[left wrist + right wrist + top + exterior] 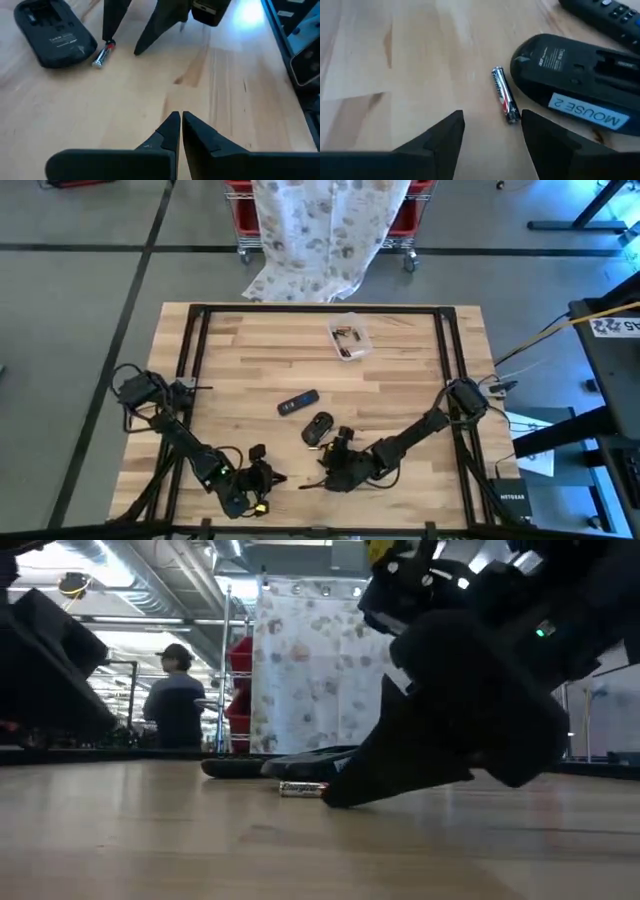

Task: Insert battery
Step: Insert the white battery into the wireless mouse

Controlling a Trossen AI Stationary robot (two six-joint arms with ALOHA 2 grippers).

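Left gripper (268, 480): waiting low over the worktop's front edge, left of centre; its fingers are lying pressed together with nothing between them, as the left wrist view is showing.

Remote control (298, 402): lying mid-worktop, behind the mouse and apart from it.

Mouse (580, 95): resting belly-up near the worktop's centre, its battery bay open and a "MOUSE 2" label facing up; no battery is sitting in the bay yet.

Battery (505, 95): lying flat on the wood just beside the mouse's rounded end, apart from it by a sliver.

Right gripper (492, 131): hovering low right over the battery, front of centre, fingers spread wide and gripping nothing.

Plastic tray (350, 337): sitting near the back edge, right of centre, holding small dark items.

Handling: the battery is looking small, light, rigid and smooth, so it is likely rolling off at a nudge. Pinching it across the middle of its barrel, fingers straddling its length, is seeming safest; the ends should be staying free for seating.
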